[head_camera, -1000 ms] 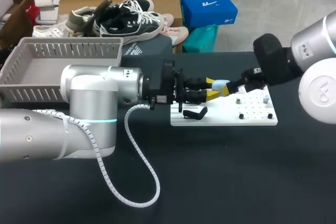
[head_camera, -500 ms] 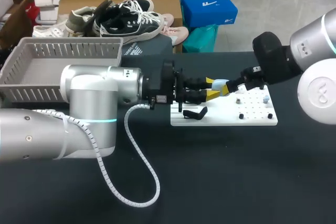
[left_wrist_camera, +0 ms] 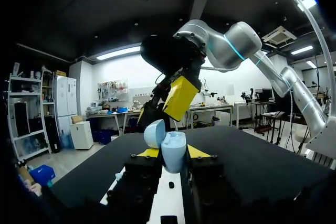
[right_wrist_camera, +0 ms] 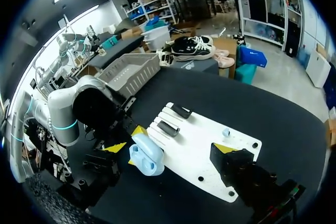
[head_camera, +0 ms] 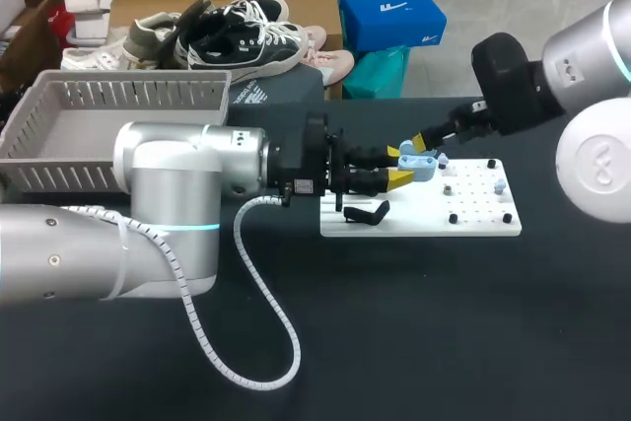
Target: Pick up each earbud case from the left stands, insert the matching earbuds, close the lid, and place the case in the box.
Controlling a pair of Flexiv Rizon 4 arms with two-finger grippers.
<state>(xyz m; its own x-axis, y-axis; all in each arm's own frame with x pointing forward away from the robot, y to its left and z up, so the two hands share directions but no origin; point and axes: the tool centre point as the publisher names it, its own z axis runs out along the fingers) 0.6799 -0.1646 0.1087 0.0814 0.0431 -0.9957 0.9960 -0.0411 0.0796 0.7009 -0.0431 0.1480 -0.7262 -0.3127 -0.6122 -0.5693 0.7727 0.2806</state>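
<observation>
Left gripper (head_camera: 399, 167) clamps the earbud case (head_camera: 421, 166) from both sides, lid (left_wrist_camera: 154, 132) open, case sticking out ahead of its tips. Right gripper (head_camera: 426, 141) hangs just beyond the open lid; it is open and empty.

My right hand (head_camera: 426, 141) now drawn up a little, still close to the earbud case (head_camera: 420, 167), the case now in plainer sight, its lid tipped open

Pale blue earbud case (head_camera: 422, 167); white board (head_camera: 477, 222); grey basket (head_camera: 138, 94).
</observation>
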